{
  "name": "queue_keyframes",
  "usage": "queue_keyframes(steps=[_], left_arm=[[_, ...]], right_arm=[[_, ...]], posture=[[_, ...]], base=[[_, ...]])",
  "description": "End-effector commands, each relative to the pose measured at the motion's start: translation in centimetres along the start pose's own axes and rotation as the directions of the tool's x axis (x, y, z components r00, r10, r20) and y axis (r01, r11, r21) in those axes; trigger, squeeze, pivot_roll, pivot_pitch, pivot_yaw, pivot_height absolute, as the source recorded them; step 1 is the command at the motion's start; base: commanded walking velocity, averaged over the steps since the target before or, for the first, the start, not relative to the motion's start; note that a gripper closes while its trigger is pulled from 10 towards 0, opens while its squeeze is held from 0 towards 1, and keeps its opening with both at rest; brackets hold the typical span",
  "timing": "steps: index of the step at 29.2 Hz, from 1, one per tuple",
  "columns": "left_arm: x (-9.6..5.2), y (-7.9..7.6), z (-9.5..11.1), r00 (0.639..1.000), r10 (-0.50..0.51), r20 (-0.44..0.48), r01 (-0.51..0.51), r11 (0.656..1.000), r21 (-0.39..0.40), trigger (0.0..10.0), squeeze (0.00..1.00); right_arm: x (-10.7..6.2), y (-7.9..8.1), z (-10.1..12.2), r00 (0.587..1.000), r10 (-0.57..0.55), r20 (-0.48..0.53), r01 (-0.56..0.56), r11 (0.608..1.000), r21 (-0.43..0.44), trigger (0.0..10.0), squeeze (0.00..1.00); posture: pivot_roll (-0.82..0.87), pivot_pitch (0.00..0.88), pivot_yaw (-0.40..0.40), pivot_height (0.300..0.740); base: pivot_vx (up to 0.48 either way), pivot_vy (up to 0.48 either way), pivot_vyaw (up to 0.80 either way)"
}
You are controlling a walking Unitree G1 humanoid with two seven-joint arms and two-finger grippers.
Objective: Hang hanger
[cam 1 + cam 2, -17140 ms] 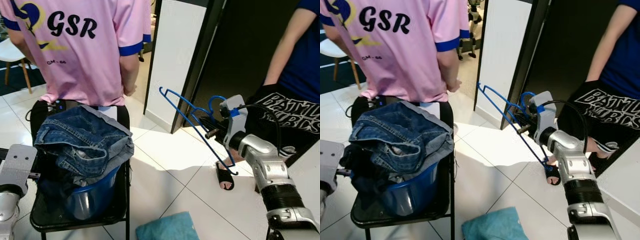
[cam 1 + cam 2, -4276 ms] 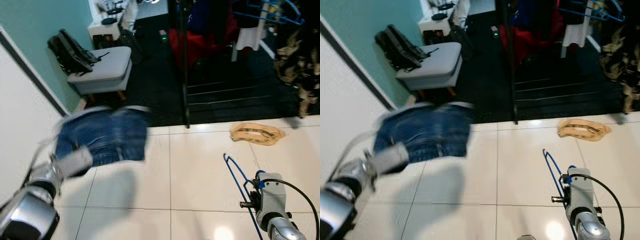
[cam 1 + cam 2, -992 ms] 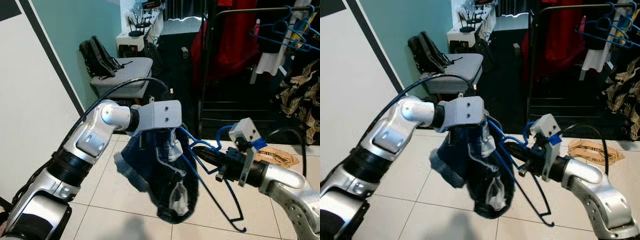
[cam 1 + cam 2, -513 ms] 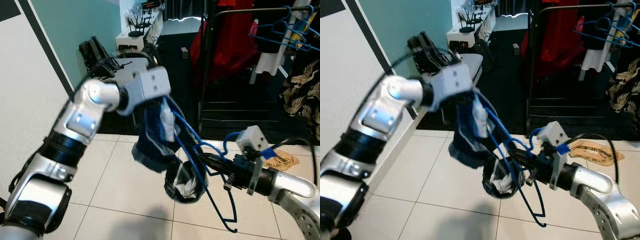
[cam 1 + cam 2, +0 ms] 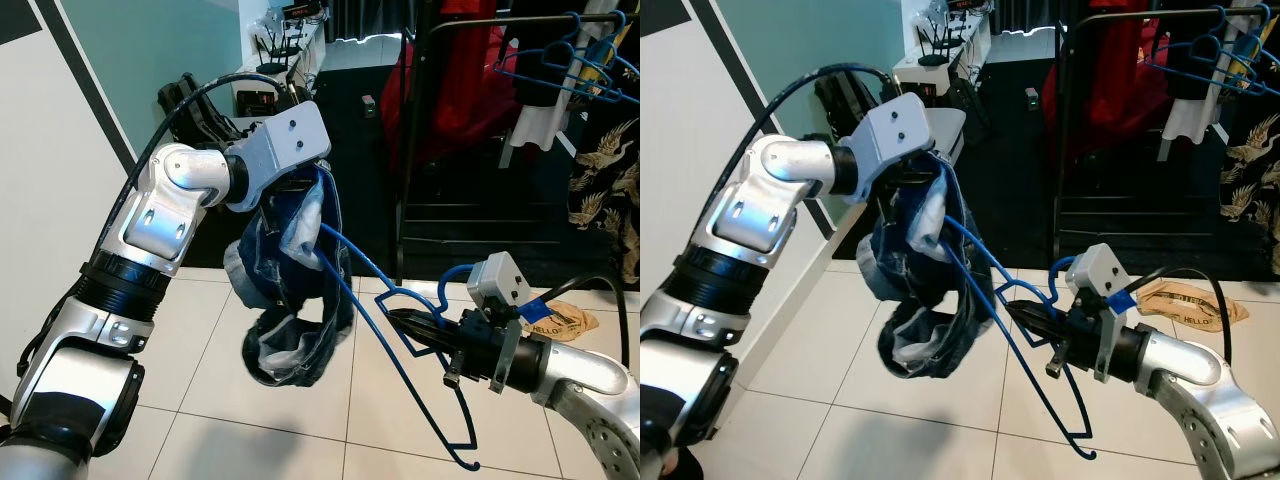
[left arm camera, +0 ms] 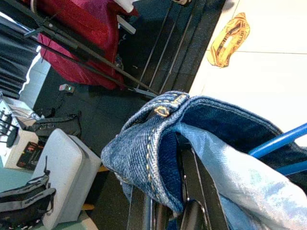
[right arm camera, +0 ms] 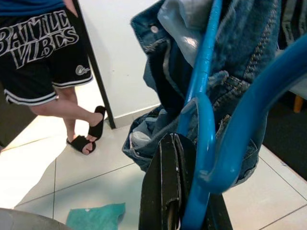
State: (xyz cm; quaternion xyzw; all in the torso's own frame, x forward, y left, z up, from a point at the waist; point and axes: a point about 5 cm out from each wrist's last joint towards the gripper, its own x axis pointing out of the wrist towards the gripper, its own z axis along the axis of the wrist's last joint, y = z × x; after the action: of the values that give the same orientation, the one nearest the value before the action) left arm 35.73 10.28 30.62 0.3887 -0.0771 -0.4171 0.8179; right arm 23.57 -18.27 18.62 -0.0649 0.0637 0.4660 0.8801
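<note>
Jeans (image 5: pixel 295 290): blue denim cloth, rough weave, pale lining, held at left gripper (image 5: pixel 290 195). Hanger (image 5: pixel 1025 340): smooth glossy blue, clamped by right gripper (image 7: pixel 169 191); its fingers matt black. Floor tiles (image 5: pixel 250 400) below: glossy white.

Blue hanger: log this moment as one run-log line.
stage: threading | left gripper: shut on denim shorts | right gripper: shut on blue hanger, arm poked into shorts | clothes rack: behind

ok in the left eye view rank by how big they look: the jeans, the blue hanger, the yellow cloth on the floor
1. jeans and blue hanger: alike in span, unsure which is larger, both near the camera.
2. yellow cloth: smallest, but farther away and partly hidden.
</note>
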Motion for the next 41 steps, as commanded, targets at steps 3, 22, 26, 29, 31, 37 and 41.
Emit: queue_keyframes(steps=[3, 22, 26, 29, 31, 37, 41], left_arm=[[0.4, -0.3, 0.9, 0.999, -0.019, 0.029, 0.018, 1.000, 0.024, 10.0, 0.00], [1.0, 1.0, 1.3, 0.994, 0.104, 0.043, -0.103, 0.995, -0.008, 10.0, 0.00], [1.1, 0.8, 1.3, 0.995, 0.090, 0.043, -0.090, 0.996, -0.012, 10.0, 0.00], [1.2, 0.5, 1.2, 0.996, 0.078, 0.042, -0.078, 0.997, -0.012, 10.0, 0.00], [1.5, 0.0, 1.2, 0.997, 0.059, 0.041, -0.059, 0.998, -0.013, 10.0, 0.00], [2.2, -2.7, 1.4, 0.999, -0.014, 0.052, 0.013, 1.000, 0.020, 10.0, 0.00], [2.6, -4.3, 1.5, 0.997, -0.055, 0.060, 0.053, 0.998, 0.043, 10.0, 0.00]], right_arm=[[0.7, 0.3, 1.1, 0.998, 0.059, 0.023, -0.058, 0.998, -0.032, 10.0, 0.00], [-0.2, -1.5, 4.1, 0.981, -0.098, 0.169, 0.111, 0.991, -0.071, 10.0, 0.00], [-0.3, -2.0, 4.5, 0.971, -0.132, 0.202, 0.145, 0.988, -0.050, 10.0, 0.00], [-0.4, -2.3, 5.0, 0.963, -0.145, 0.226, 0.156, 0.987, -0.034, 10.0, 0.00], [-0.3, -3.0, 5.0, 0.961, -0.179, 0.211, 0.189, 0.982, -0.028, 10.0, 0.00], [0.6, -4.4, 4.6, 0.975, -0.213, 0.065, 0.216, 0.975, -0.052, 10.0, 0.00], [0.9, -4.4, 4.1, 0.980, -0.197, -0.010, 0.196, 0.978, -0.070, 10.0, 0.00]], posture=[[-0.03, 0.000, 0.106, 0.740], [-0.06, 0.000, 0.126, 0.740], [-0.07, 0.000, 0.127, 0.740], [-0.07, 0.000, 0.128, 0.740], [-0.07, 0.000, 0.121, 0.740], [-0.06, 0.000, 0.111, 0.740], [-0.06, 0.000, 0.103, 0.740]], base=[[0.000, 0.000, 0.00], [0.000, 0.000, 0.00], [0.000, 0.000, 0.00], [0.000, 0.000, 0.00], [0.000, 0.000, 0.00], [0.000, 0.000, 0.00], [0.000, 0.000, 0.00]])
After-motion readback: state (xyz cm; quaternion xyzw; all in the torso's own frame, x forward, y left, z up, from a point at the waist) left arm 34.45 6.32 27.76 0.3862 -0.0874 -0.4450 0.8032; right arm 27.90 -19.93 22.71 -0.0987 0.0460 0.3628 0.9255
